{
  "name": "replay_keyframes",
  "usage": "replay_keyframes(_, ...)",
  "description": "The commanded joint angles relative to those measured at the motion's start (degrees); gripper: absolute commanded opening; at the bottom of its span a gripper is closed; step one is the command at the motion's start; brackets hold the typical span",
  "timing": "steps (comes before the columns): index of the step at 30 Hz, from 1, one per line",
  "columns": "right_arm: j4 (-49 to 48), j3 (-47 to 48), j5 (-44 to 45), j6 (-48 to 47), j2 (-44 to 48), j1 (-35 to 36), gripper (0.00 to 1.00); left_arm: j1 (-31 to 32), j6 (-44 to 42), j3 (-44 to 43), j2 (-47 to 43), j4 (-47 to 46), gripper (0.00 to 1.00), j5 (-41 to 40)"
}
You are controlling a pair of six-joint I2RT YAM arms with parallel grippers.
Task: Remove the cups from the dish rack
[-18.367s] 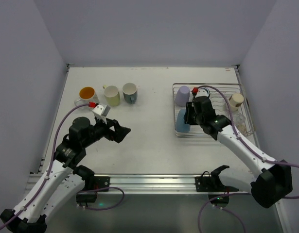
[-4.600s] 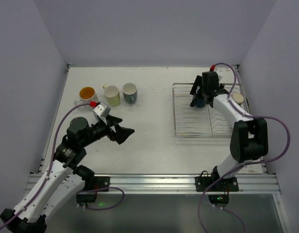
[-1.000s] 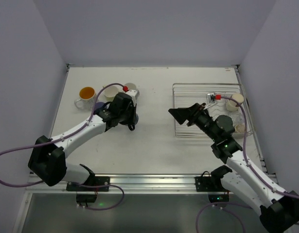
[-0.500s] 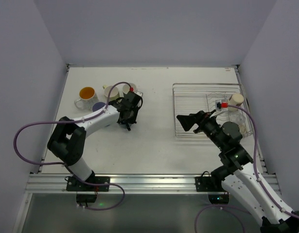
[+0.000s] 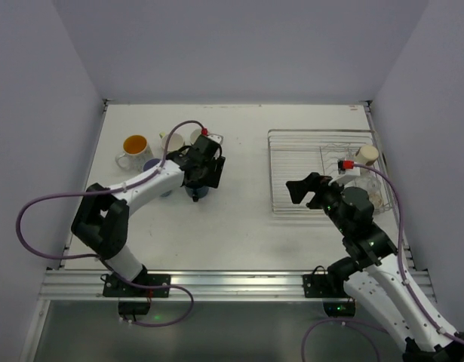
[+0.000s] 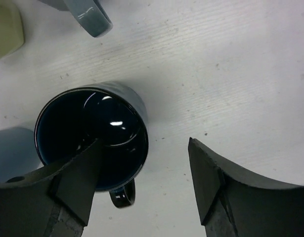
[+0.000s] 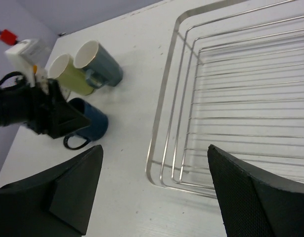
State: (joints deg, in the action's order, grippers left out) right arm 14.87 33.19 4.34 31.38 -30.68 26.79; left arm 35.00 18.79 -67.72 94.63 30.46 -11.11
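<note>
The navy cup (image 5: 197,190) (image 6: 92,136) stands upright on the table, handle toward the near edge. My left gripper (image 5: 204,170) (image 6: 144,165) hangs open just above it, one finger (image 6: 75,177) over the cup's rim and the other off to the side. Behind it stand the orange-inside white cup (image 5: 133,146), the pale yellow-green cup (image 5: 171,141) (image 7: 68,75), the grey cup (image 7: 100,62) and a pale blue one (image 5: 150,164). My right gripper (image 5: 306,188) (image 7: 155,165) is open over the dish rack's (image 5: 292,162) (image 7: 177,54) near-left corner. A cream cup (image 5: 366,154) sits in the rack's far right.
The rack's wire floor (image 7: 245,94) is bare under my right wrist camera. My left arm's purple cable (image 5: 175,132) loops over the group of cups. Grey walls close in the table on three sides.
My left gripper has opened and let go of the navy cup, which now stands on the table. My right arm has drawn back toward the rack's near-left corner, its jaws much wider.
</note>
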Motion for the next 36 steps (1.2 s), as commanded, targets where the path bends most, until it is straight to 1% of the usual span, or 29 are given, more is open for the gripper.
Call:
replay_keyframes(1,2.96,3.98,6.73,-2.54,0.01,-2.26,0.87,-0.02,-0.15,-2.76,-9.00,-2.59,0.75,3.97)
replay_keyframes(2,4.10,4.42,7.61,-3.16,-0.95,-2.87,0.78,0.15,-0.15,-2.76,-10.68,-3.81,0.78,5.47)
replay_keyframes(3,4.55,5.21,10.05,-3.42,-1.57,-4.27,0.73,0.15,-0.07,-2.50,-14.09,-4.61,0.81,7.14)
replay_keyframes(4,5.33,5.74,11.64,-3.77,-2.28,-4.81,0.69,0.15,-0.15,-2.15,-16.04,-5.40,0.85,10.64)
replay_keyframes(5,5.69,6.18,12.96,-4.30,-3.76,-5.42,0.65,0.15,-0.07,-1.71,-17.97,-7.50,0.86,13.11)
replay_keyframes(6,5.95,7.06,13.93,-4.57,-4.47,-7.26,0.57,0.07,0.02,-0.67,-21.73,-8.30,0.87,15.14)
replay_keyframes(7,6.04,7.41,15.25,-4.74,-5.26,-8.49,0.55,0.15,-0.06,-0.05,-23.68,-9.44,0.89,18.99)
replay_keyframes(9,6.04,8.11,15.70,-4.57,-7.37,-12.17,0.51,0.07,-0.68,2.84,-27.99,-10.85,0.89,22.96)
replay_keyframes(10,5.96,8.55,16.22,-4.31,-8.34,-13.41,0.51,0.06,-0.85,4.25,-32.45,-11.99,0.90,25.94)
replay_keyframes(13,4.91,9.87,17.19,-3.34,-12.82,-17.72,0.51,0.15,-1.91,10.49,-42.13,-13.05,0.91,30.52)
replay_keyframes(14,4.64,10.14,17.37,-2.82,-13.96,-18.69,0.51,0.15,-2.69,11.99,-44.59,-13.14,0.91,31.15)
replay_keyframes(15,4.55,10.75,17.89,-2.29,-15.02,-20.44,0.51,0.07,-3.14,14.96,-49.06,-13.06,0.91,31.59)
replay_keyframes(16,3.42,10.76,18.68,-1.85,-16.51,-21.33,0.52,0.15,-3.58,16.38,-51.10,-13.06,0.92,32.03)
replay_keyframes(18,2.45,10.58,19.83,-1.32,-17.40,-23.87,0.55,0.15,-4.37,20.43,-56.54,-12.97,0.93,32.29)
replay_keyframes(20,0.69,10.75,20.62,-1.23,-18.89,-26.16,0.57,0.15,-5.16,23.93,-59.11,-12.97,0.94,31.95)
replay_keyframes(21,0.51,11.10,19.84,-0.88,-19.59,-29.65,0.57,0.15,-4.90,24.82,-60.95,-13.05,0.94,31.60)
replay_keyframes(22,-0.19,11.19,19.48,-0.79,-20.29,-31.34,0.56,0.15,-4.46,25.88,-61.58,-13.93,0.94,31.51)
replay_keyframes(23,-0.46,11.02,18.96,-0.27,-21.69,-33.01,0.53,0.07,-3.94,27.63,-62.10,-14.46,0.94,32.11)
replay_keyframes(24,-0.63,10.85,16.86,0.00,-22.40,-36.85,0.52,0.15,-3.76,28.34,-62.72,-14.98,0.94,32.82)
replay_keyframes(25,-1.24,10.67,15.63,0.09,-23.11,-38.89,0.51,0.76,-3.67,28.96,-62.90,-15.60,0.94,32.39)
replay_keyframes(26,-1.34,10.15,14.66,0.09,-23.98,-40.48,0.50,3.12,-4.54,29.57,-63.16,-15.52,0.94,31.51)
replay_keyframes(27,-1.77,9.88,13.17,-0.26,-24.17,-43.02,0.50,4.10,-5.07,29.49,-63.43,-15.08,0.94,30.72)
replay_keyframes(28,-2.74,9.53,12.54,-0.78,-24.43,-44.00,0.50,6.46,-5.60,29.14,-63.60,-13.60,0.94,27.41)
replay_keyframes(29,-2.83,9.35,11.93,-0.88,-24.78,-44.80,0.50,7.79,-5.95,28.70,-63.87,-13.15,0.94,26.07)
replay_keyframes(30,-2.92,9.44,11.14,-0.79,-25.74,-46.46,0.50,8.84,-5.95,28.70,-64.65,-13.06,0.94,25.36)
replay_keyframes(32,-3.89,9.44,8.50,-0.70,-26.80,-47.52,0.51,11.74,-6.30,28.88,-65.01,-13.49,0.94,24.48)
replay_keyframes(36,-4.06,9.87,9.37,-1.40,-30.57,-48.40,0.59,15.18,-6.31,28.44,-65.62,-11.92,0.94,18.77)
